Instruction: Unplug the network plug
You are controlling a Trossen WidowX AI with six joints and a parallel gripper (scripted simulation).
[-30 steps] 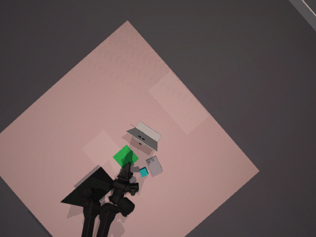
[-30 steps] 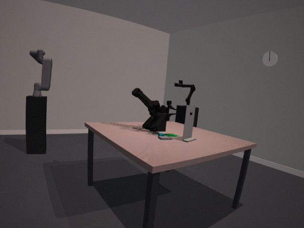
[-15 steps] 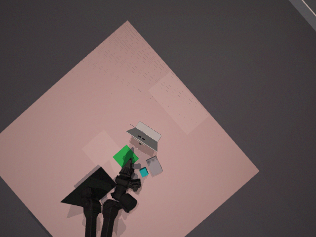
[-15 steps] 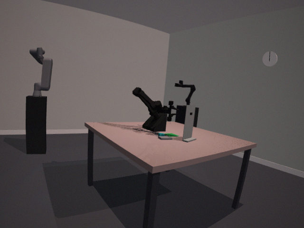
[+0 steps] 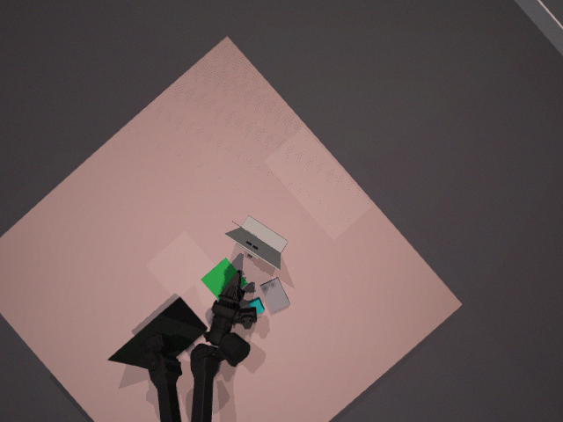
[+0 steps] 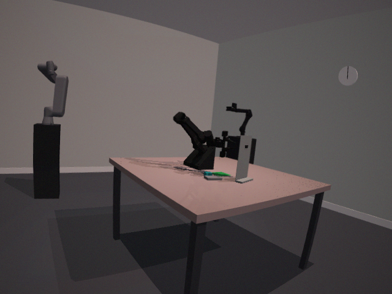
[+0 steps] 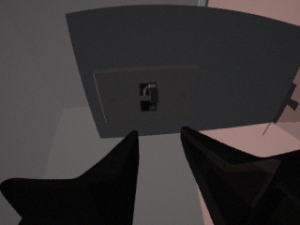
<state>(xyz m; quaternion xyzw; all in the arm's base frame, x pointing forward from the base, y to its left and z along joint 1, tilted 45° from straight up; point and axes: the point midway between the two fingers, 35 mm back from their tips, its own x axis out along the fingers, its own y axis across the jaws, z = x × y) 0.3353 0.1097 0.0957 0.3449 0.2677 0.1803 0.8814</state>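
Observation:
The plug [image 5: 249,256] [image 7: 153,95] is in the socket opening on the front of the upright panel [image 5: 269,257] [image 6: 243,161] [image 7: 187,39]. In the wrist view it is a small dark shape; its tab cannot be made out clearly. My gripper [image 5: 238,273] [image 7: 159,134] is partly open with nothing between its fingers. It is in front of the panel, short of the plug; in the wrist view the plug appears above the gap between the fingertips. The marked square [image 5: 217,276] [image 6: 221,174] is green, flat on the table and partly hidden by the gripper in the top view.
A grey flat box [image 5: 277,300] [image 6: 212,177] lies on the table right of the green square in the top view. A small cyan block [image 5: 257,306] [image 6: 207,173] lies beside it, close under my wrist in that view. The panel's foot [image 6: 244,180] rests on the table.

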